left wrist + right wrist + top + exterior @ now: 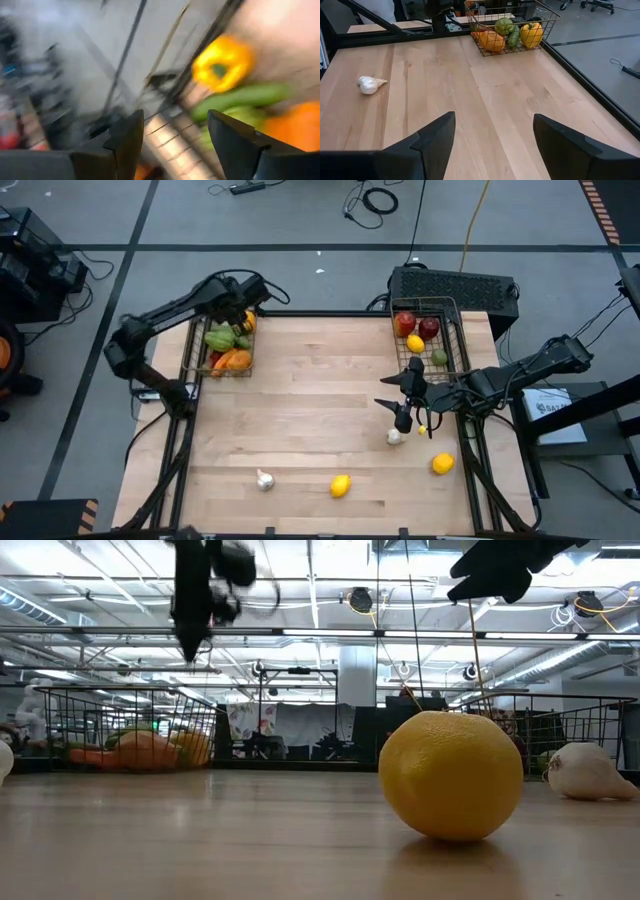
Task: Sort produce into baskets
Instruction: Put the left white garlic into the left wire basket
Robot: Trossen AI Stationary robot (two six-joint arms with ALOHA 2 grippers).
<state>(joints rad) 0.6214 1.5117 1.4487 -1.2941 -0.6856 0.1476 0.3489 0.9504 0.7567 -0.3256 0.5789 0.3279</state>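
Note:
The left wire basket [222, 368] holds a yellow pepper [222, 62], a cucumber [240, 97], an orange pepper [295, 127] and other vegetables. My left gripper [246, 304] hangs open above its far end, with nothing between its fingers [131, 134]. The right basket [452, 340] holds two red apples [404, 323], a lemon [415, 344] and a green fruit [438, 358]. My right gripper [396, 408] stands open above the table beside that basket's near end. On the table lie two garlic bulbs [395, 437] [265, 479] and two lemons [341, 486] [442, 464].
A black box [455, 286] stands behind the right basket. Bare wood lies between the two baskets [450, 85]. In the low view a lemon [450, 775] sits close to the camera, with a garlic bulb [585, 772] to its right.

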